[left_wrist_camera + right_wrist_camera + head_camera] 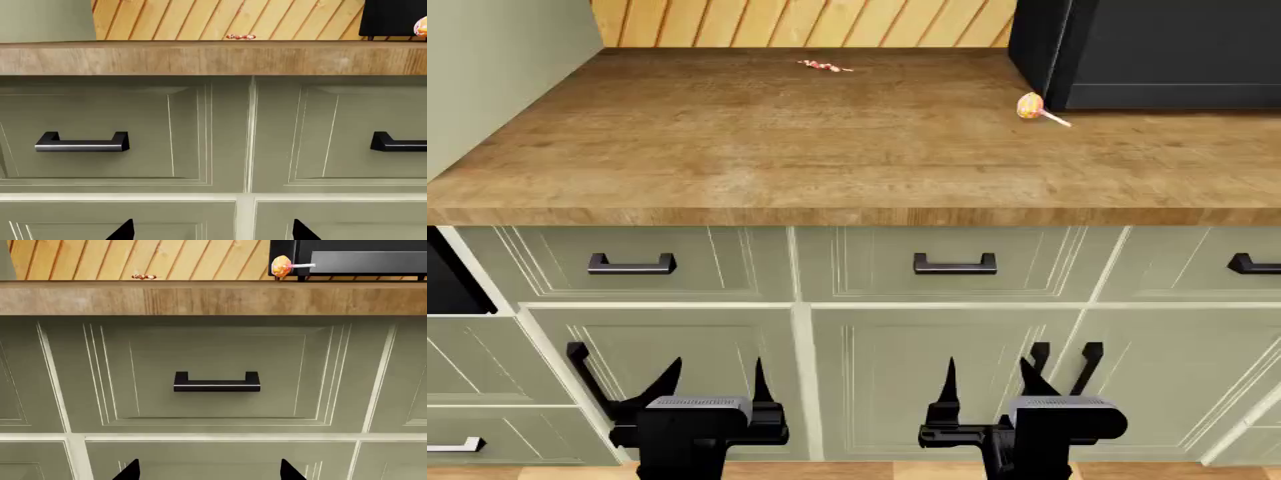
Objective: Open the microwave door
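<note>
Facing microwave door [1174, 45], unlabelled

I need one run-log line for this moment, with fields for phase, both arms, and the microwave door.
phase: not started | left gripper: open, low | right gripper: open, low | microwave door: closed, untouched

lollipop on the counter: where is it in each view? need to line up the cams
Head view: the lollipop lies on the wooden countertop, upper right, just in front of the black microwave.
Right wrist view: the same lollipop at the top, right of centre, beside the microwave's base.
Left wrist view: only an orange sliver at the right edge.
Shared landmark: the small pink-red candy by the slatted wall.
</note>
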